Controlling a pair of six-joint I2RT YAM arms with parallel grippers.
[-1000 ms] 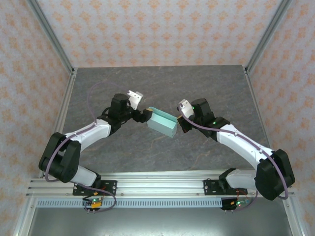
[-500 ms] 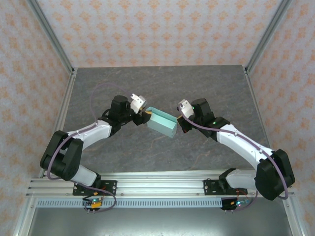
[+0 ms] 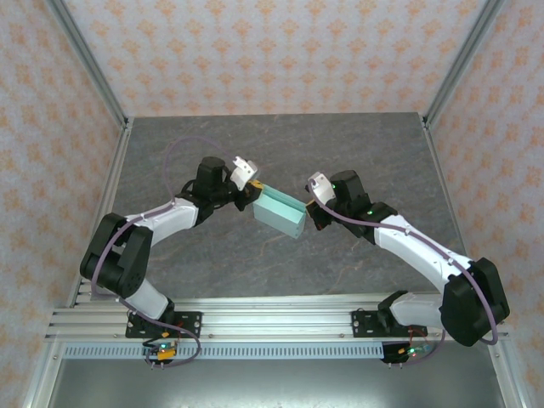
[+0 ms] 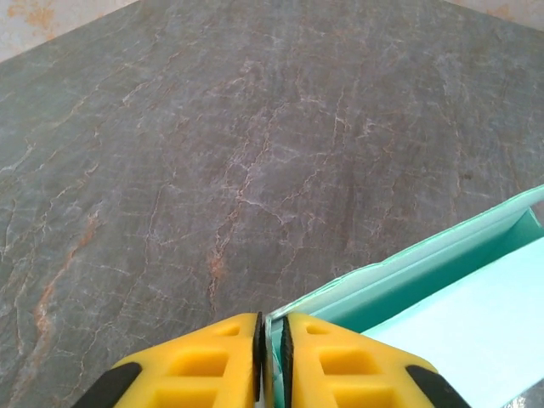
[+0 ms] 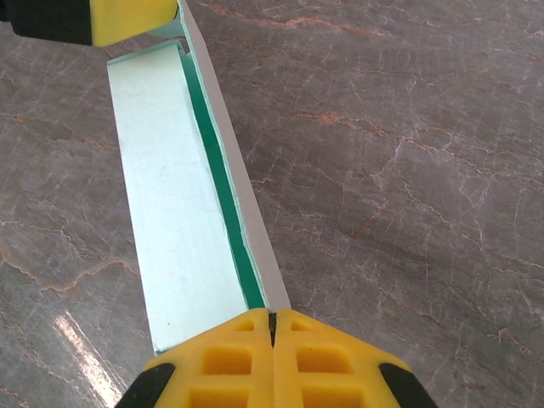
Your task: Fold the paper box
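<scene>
The paper box [image 3: 280,212], a shallow pale mint-blue tray, hangs between both arms over the middle of the table. My left gripper [image 3: 252,195] has its yellow fingers closing around the thin card wall at the box's left end; the wrist view shows that wall edge [image 4: 399,268] between the fingers, not yet gripped. My right gripper [image 3: 313,214] is shut on the wall at the opposite end. In the right wrist view the box [image 5: 170,212] stretches away from the right gripper [image 5: 272,317] toward the left gripper's finger [image 5: 127,17].
The grey marbled tabletop [image 3: 357,153] lies all around the box. Aluminium frame posts [image 3: 89,59] stand at the back corners. A rail [image 3: 272,319] carrying both arm bases runs along the near edge.
The left gripper has swung in toward the box's left end and nearly closed from wide open around its wall. The right arm and the box have barely moved.
</scene>
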